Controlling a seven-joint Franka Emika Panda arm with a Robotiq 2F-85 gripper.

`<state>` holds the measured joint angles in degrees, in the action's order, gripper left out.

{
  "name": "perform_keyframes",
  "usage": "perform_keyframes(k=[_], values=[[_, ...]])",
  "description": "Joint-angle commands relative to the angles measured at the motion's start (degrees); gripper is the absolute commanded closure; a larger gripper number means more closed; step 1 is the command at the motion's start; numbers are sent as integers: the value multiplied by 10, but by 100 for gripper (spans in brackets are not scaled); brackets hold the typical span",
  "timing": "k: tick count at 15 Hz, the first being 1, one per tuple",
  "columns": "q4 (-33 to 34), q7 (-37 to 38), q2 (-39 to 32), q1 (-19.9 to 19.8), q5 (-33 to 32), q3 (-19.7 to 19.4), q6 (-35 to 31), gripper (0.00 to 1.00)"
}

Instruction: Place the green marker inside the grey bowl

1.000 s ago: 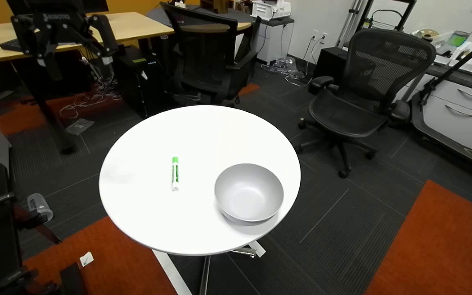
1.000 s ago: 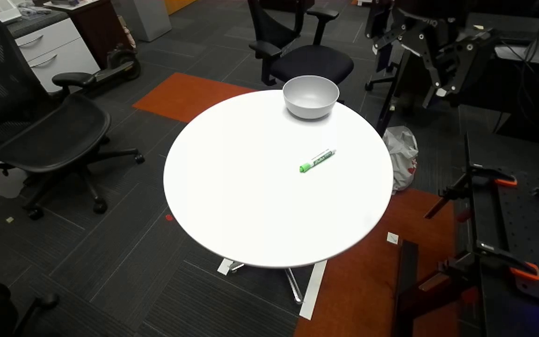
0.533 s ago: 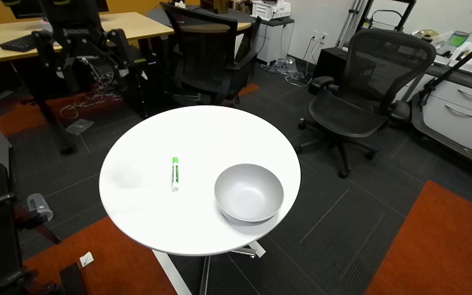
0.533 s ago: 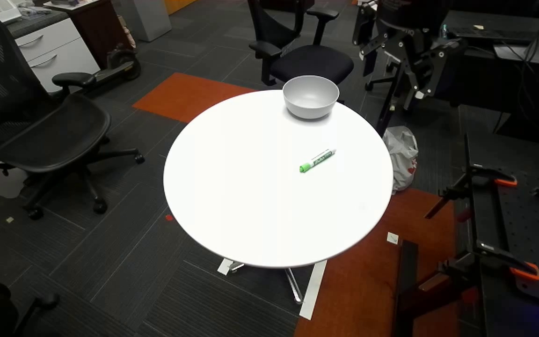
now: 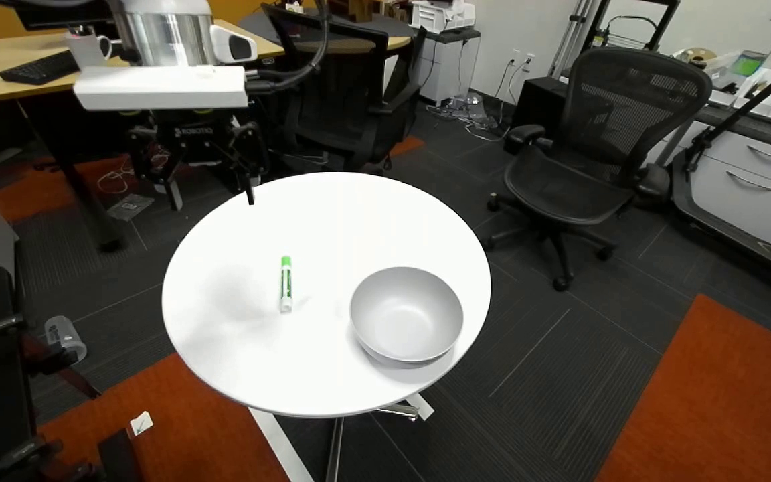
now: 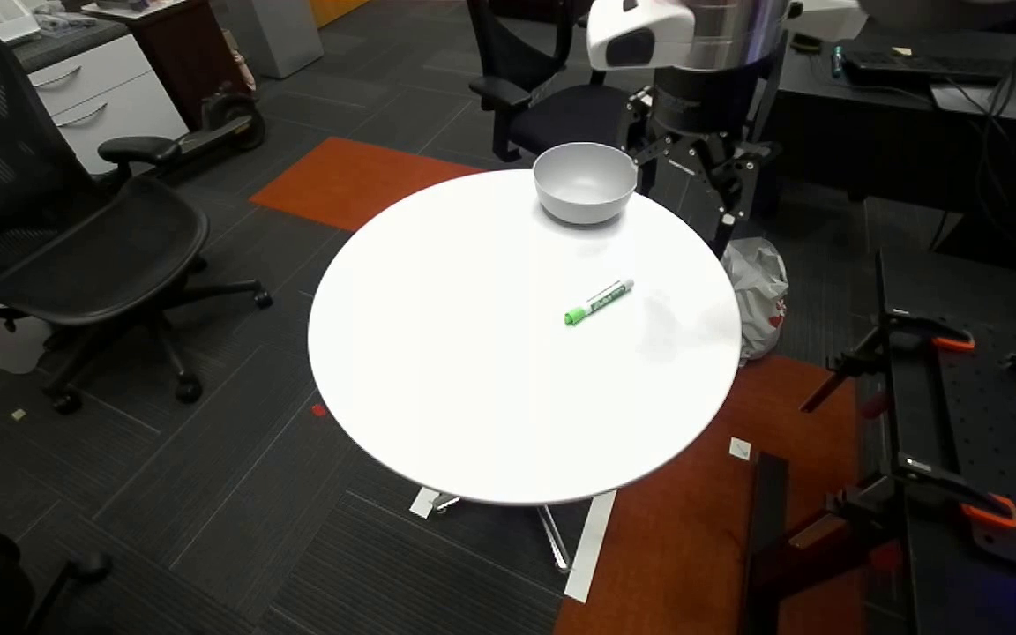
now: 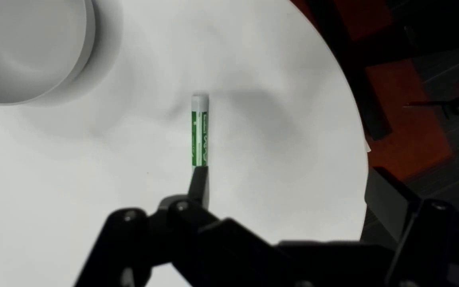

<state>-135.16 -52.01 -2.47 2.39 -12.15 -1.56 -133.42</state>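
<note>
In an exterior view: round white table point(image 5: 338, 221), bearing a green marker point(image 5: 286, 284), white-bodied with a green cap, laid flat, cap toward the far edge; grey bowl point(image 5: 407, 318), smooth, upright, to the marker's right in the picture, the two apart. Gripper point(image 5: 213, 199), black, pointed down, seen against the table's far left rim, well apart from marker and bowl; jaws spread wide, holding nothing. Behind, a wooden desk point(image 5: 4, 53) with keyboard point(image 5: 39, 68) and pale mug point(image 5: 84, 50); mesh-backed office chair point(image 5: 620, 120) at right. In an exterior view: grey bowl upright near the table's far edge; green marker lying slantwise, nearer the camera, outside the bowl; gripper beyond the table's rim; plastic bag point(image 6: 759, 300), whitish, beside the table's right rim in the picture, partly hidden by it. In the wrist view: bowl at upper left, cut off by the frame; marker near the middle, plain end upward, lettered green label showing, cap end hidden behind one finger point(image 7: 199, 185); jaws far apart, the opposite finger off toward the table's edge at right.
</note>
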Motion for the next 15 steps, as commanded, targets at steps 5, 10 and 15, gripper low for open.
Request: perform_keyframes(k=[5,10,15], values=[[34,-1,-119,-30,-4,9,-152,0],[61,4,-185,-51,0,12,-187,0],[87,12,-240,-64,-1,16,-201,0]])
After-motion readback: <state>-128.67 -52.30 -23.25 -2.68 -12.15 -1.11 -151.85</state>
